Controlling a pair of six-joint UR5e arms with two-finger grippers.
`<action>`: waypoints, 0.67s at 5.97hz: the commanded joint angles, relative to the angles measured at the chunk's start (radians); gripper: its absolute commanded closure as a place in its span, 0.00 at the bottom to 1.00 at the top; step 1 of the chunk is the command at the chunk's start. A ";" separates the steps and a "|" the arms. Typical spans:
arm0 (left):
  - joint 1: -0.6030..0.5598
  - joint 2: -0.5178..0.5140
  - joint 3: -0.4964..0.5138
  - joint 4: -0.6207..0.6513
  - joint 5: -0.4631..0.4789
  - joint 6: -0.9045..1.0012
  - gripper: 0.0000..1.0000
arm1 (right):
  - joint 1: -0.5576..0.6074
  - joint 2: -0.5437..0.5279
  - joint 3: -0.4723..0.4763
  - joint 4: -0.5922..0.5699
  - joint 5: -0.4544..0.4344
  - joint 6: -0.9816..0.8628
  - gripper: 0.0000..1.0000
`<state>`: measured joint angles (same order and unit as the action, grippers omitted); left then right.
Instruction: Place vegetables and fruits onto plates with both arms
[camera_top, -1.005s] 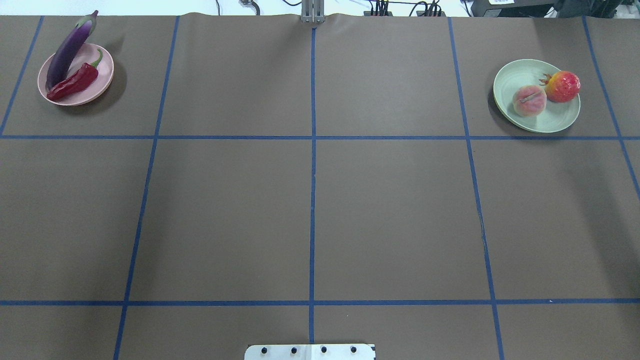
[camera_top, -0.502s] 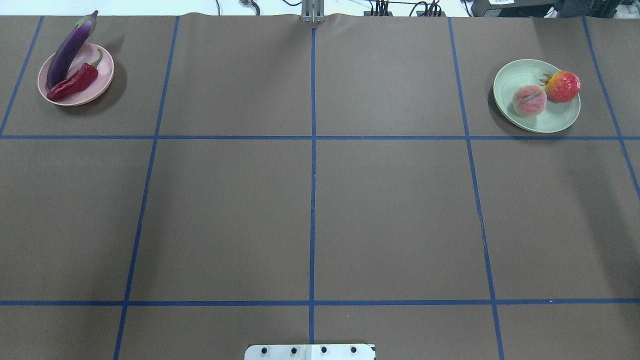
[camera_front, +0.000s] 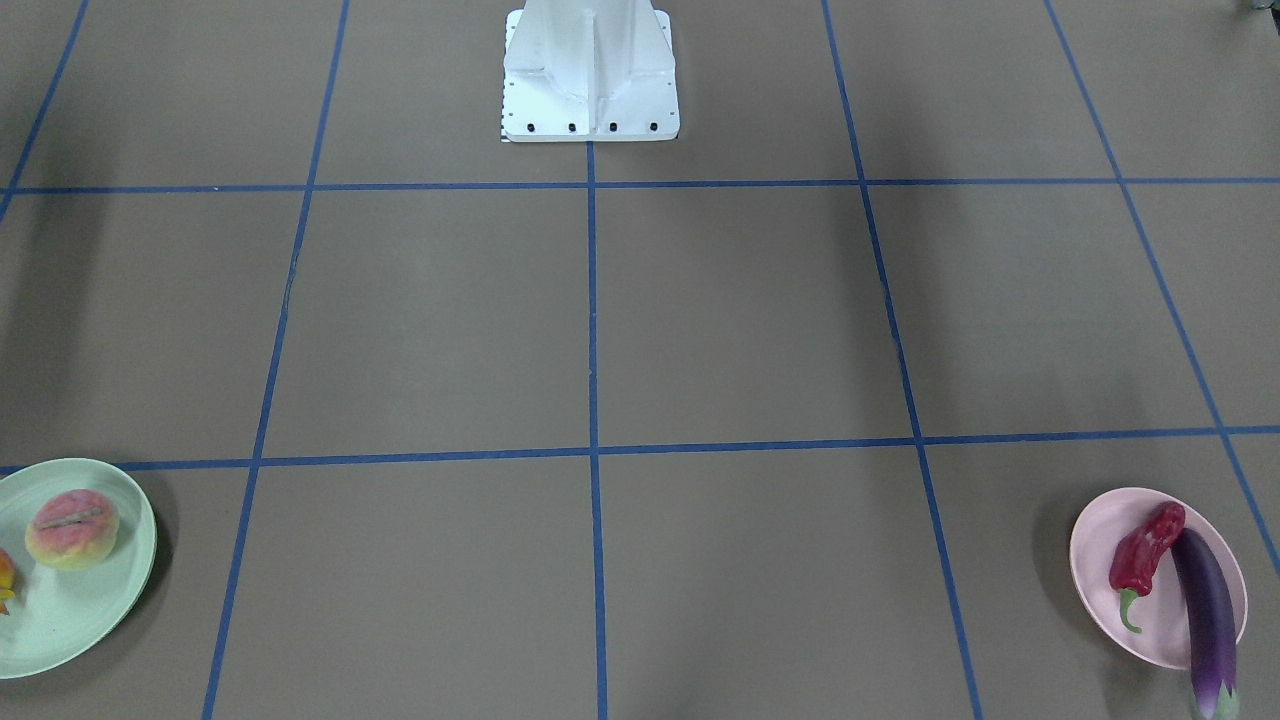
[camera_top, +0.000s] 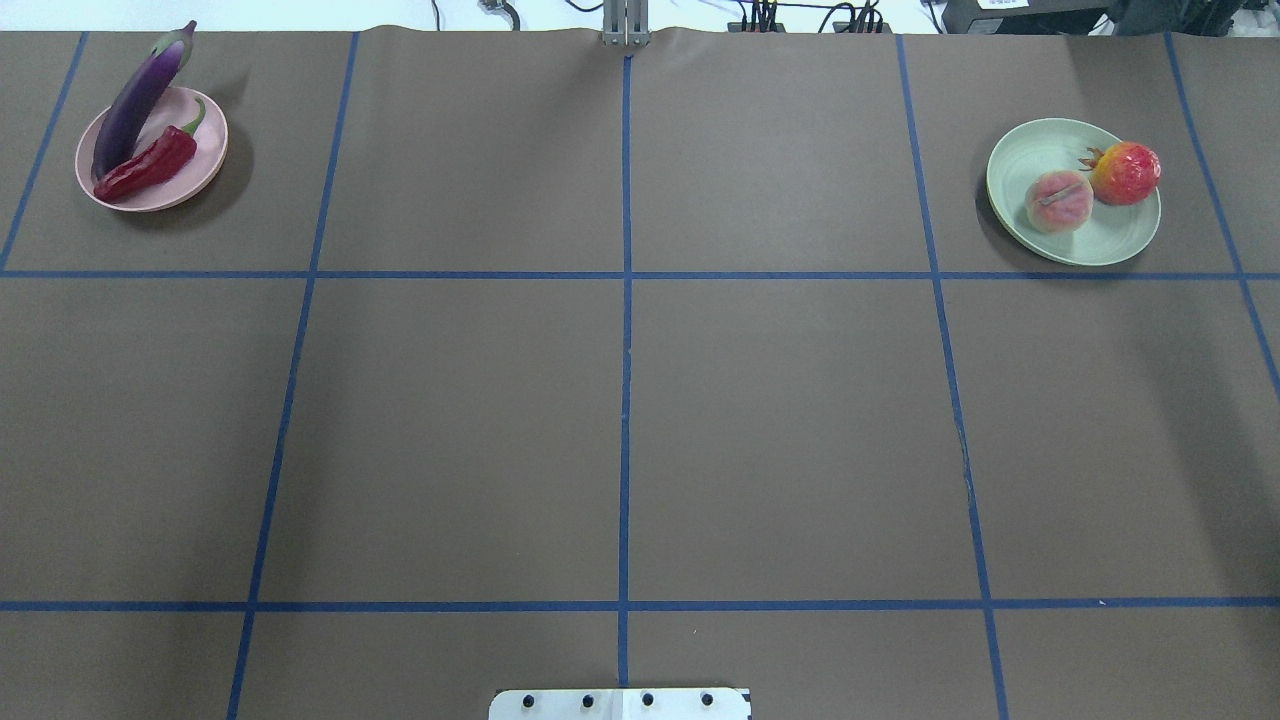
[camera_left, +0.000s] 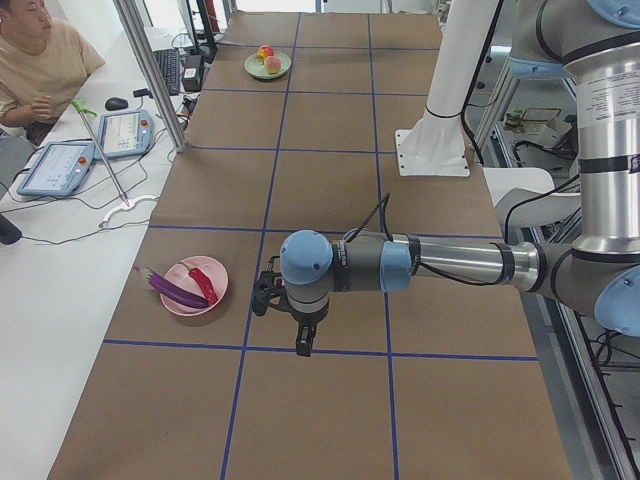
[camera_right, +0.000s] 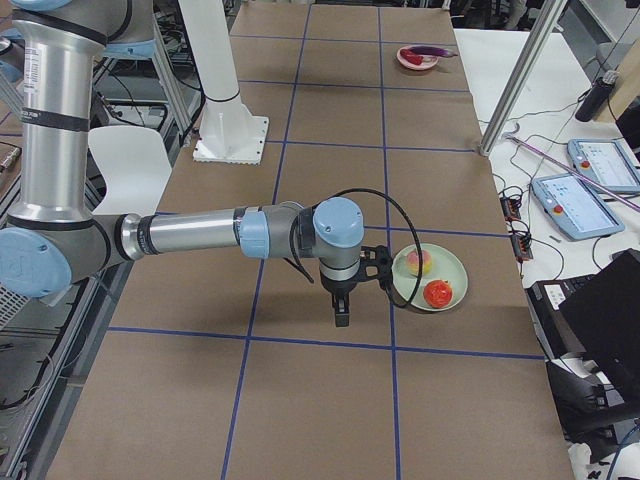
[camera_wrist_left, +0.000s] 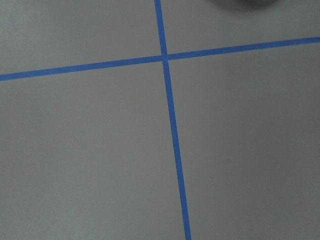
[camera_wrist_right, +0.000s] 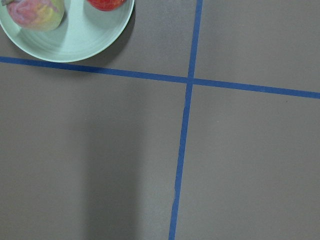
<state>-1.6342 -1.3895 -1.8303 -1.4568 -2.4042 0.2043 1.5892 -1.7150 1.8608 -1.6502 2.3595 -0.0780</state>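
The purple eggplant (camera_top: 135, 105) and the red chili (camera_top: 150, 165) lie on the pink plate (camera_top: 205, 170) at the far left. The eggplant's cap end hangs over the rim. The peach (camera_top: 1058, 200) and the pomegranate (camera_top: 1127, 172) lie on the mint green plate (camera_top: 1040, 150) at the far right. The left gripper (camera_left: 303, 345) points down above the table beside the pink plate (camera_left: 215, 300). The right gripper (camera_right: 341, 315) points down beside the green plate (camera_right: 450, 262). Both show only in the side views, so I cannot tell whether they are open or shut. Neither touches anything.
The white base block (camera_front: 590, 80) stands at the robot's edge of the table. Blue tape lines divide the brown table cover (camera_top: 620, 400). An operator (camera_left: 40, 50) sits by tablets (camera_left: 125, 132) on a white side table beyond the far edge. An aluminium post (camera_left: 150, 70) stands there.
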 joint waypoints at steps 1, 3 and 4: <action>0.001 0.010 -0.038 -0.002 -0.007 0.003 0.00 | 0.000 0.009 0.000 0.038 0.001 0.001 0.00; 0.002 0.004 -0.038 -0.004 -0.007 0.003 0.00 | 0.000 0.009 -0.003 0.055 0.004 -0.002 0.00; 0.002 0.009 -0.040 -0.004 -0.009 0.003 0.00 | 0.000 0.009 -0.003 0.056 0.003 -0.003 0.00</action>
<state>-1.6326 -1.3825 -1.8684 -1.4602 -2.4119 0.2071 1.5892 -1.7059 1.8577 -1.5969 2.3632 -0.0796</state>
